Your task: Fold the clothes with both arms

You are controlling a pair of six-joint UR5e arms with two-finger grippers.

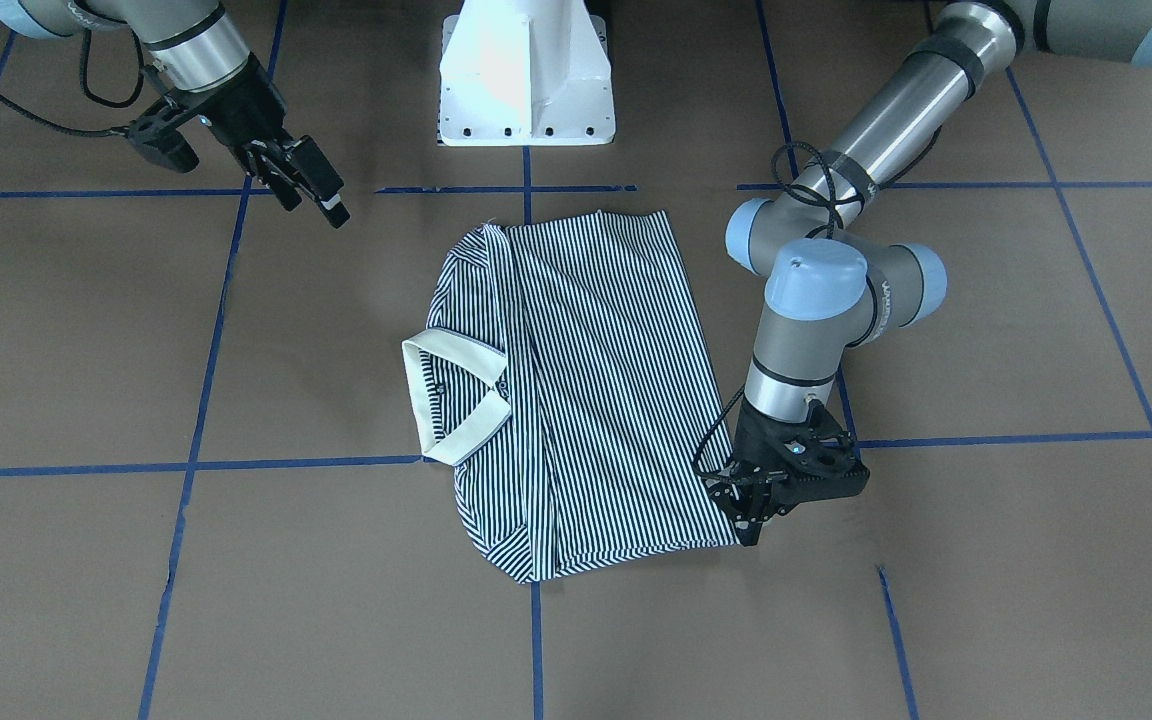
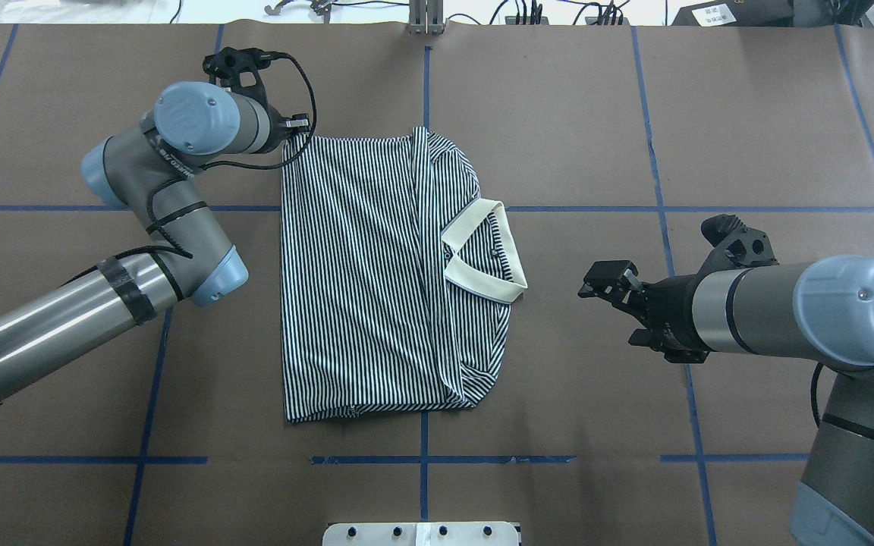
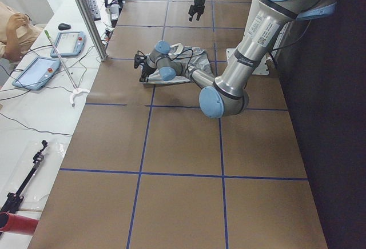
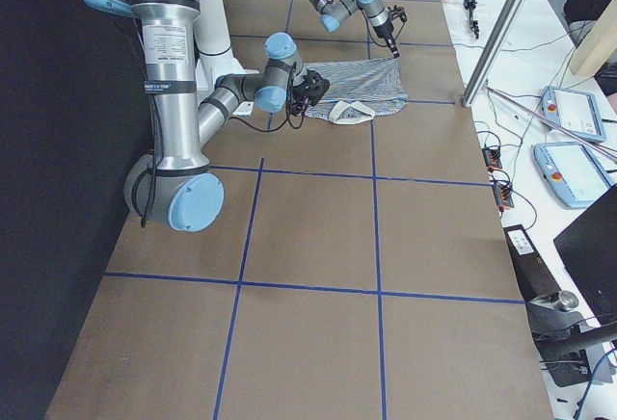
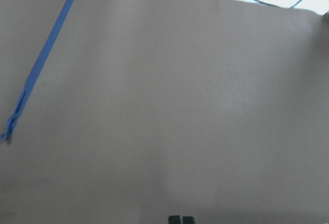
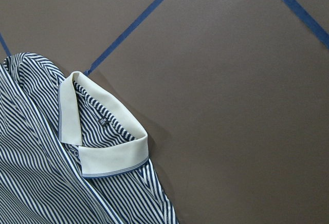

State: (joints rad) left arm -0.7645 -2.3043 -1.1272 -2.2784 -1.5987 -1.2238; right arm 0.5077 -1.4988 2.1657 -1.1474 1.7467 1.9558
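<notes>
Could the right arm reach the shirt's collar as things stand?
Probably yes. The right gripper hovers beside the cream collar, fingers open and pointed toward it, with only bare table between them.

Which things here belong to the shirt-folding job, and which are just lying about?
Job:
- polo shirt, partly folded on the table
- left gripper, at its hem corner
- right gripper, open, off beside the collar

Lying about:
- white pedestal base
- two tablets and a keyboard on the side bench
- a person beside it
</notes>
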